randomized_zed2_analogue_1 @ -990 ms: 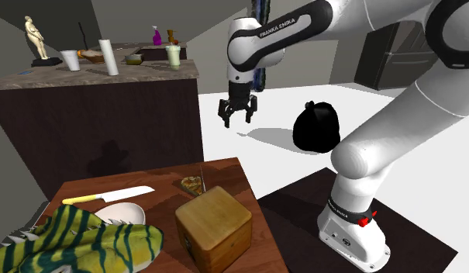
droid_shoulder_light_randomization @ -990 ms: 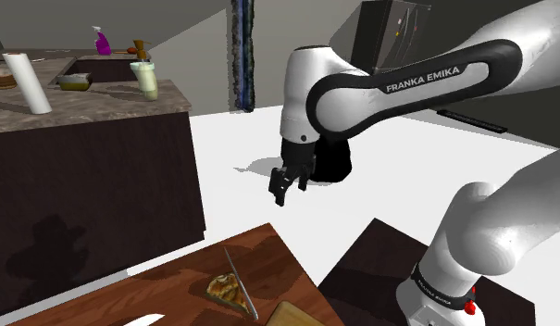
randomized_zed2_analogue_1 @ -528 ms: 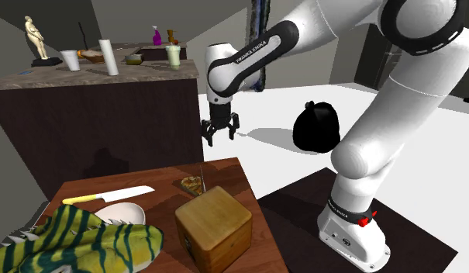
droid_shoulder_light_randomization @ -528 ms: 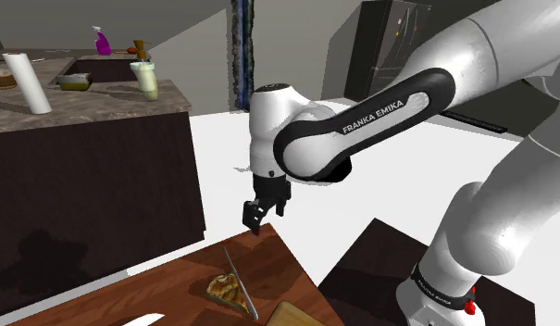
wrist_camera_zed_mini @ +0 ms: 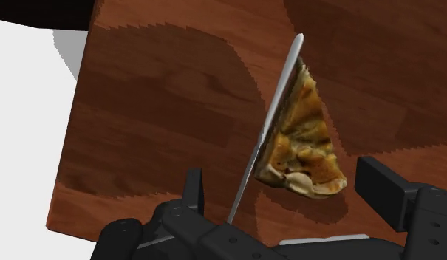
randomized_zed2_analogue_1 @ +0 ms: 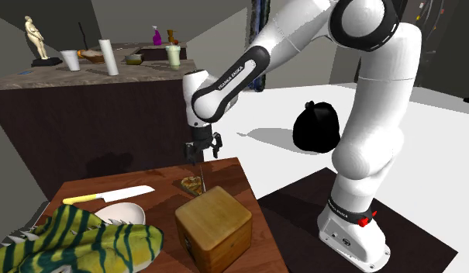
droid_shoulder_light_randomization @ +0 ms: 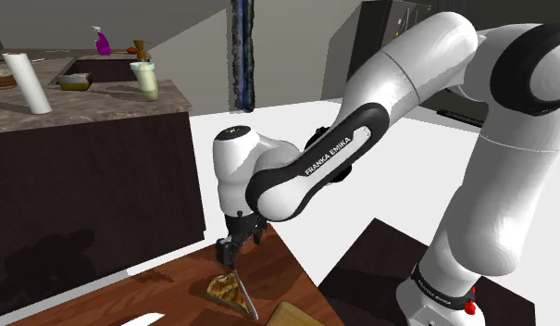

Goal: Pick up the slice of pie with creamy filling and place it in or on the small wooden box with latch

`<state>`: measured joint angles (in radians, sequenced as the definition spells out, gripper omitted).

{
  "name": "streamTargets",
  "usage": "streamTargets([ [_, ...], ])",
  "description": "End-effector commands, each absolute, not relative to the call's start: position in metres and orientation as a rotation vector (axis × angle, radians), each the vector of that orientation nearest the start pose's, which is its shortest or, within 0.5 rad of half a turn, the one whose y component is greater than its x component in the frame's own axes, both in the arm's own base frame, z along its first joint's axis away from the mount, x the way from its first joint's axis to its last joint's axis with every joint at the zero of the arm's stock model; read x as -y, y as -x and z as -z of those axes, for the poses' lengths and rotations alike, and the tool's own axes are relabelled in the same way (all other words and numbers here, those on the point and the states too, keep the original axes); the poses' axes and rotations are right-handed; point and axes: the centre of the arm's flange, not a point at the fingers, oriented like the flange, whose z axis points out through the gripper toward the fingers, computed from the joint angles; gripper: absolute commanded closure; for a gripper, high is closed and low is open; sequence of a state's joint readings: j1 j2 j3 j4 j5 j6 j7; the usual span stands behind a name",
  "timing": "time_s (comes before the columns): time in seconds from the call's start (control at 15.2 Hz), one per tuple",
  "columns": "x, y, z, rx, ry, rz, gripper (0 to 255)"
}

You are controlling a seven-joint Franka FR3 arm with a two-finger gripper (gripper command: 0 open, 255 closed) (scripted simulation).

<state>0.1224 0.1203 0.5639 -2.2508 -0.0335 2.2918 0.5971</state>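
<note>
Black fingers [wrist_camera_zed_mini: 193, 190] of the gripper [wrist_camera_zed_mini: 282, 176] stand wide apart and hold nothing. They hang just above the slice of pie [wrist_camera_zed_mini: 303, 144], one to each side of it, touching neither crust nor filling. That spread reads as preparation: the wedge has to fit between them before they close, and the hand points straight down because a flat slice on a counter is most easily reached from above. A thin metal blade [wrist_camera_zed_mini: 270, 133] lies against one long side of the slice, so closing there may well catch it too.

The slice rests near the edge of the wooden counter [randomized_zed2_analogue_1: 85, 188], its golden, lumpy filling facing up. In the second exterior view the gripper [randomized_zed2_analogue_1: 201, 151] hovers over the pie [randomized_zed2_analogue_1: 192, 184], and the wooden box [randomized_zed2_analogue_1: 213, 225] stands just beside the slice on the same counter. The carry should therefore be short. Its lid looks shut, so setting the slice on top seems the likely way.

Further along the wood lie a yellow-handled knife [randomized_zed2_analogue_1: 108, 195], a white bowl [randomized_zed2_analogue_1: 120, 212] and a striped cloth [randomized_zed2_analogue_1: 77, 240], all apart from the slice. Beyond, a black bag [randomized_zed2_analogue_1: 316, 128] sits on the white floor, and a dark kitchen counter [randomized_zed2_analogue_1: 108, 85] carries bottles and cups.
</note>
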Motion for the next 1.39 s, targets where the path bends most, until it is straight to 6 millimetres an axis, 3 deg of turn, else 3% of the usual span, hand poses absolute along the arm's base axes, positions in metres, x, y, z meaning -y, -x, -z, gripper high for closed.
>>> streamTargets([
  [0.0, -0.352, -0.409, -0.292, 0.19, 3.145, -0.126, 0],
  [0.26, -0.387, -0.415, -0.251, 0.222, 3.156, -0.153, 0],
  [0.73, -0.386, -0.412, -0.214, 0.222, 3.156, -0.153, 0],
  [1.32, -0.386, -0.411, -0.211, 0.222, 3.156, -0.153, 0],
])
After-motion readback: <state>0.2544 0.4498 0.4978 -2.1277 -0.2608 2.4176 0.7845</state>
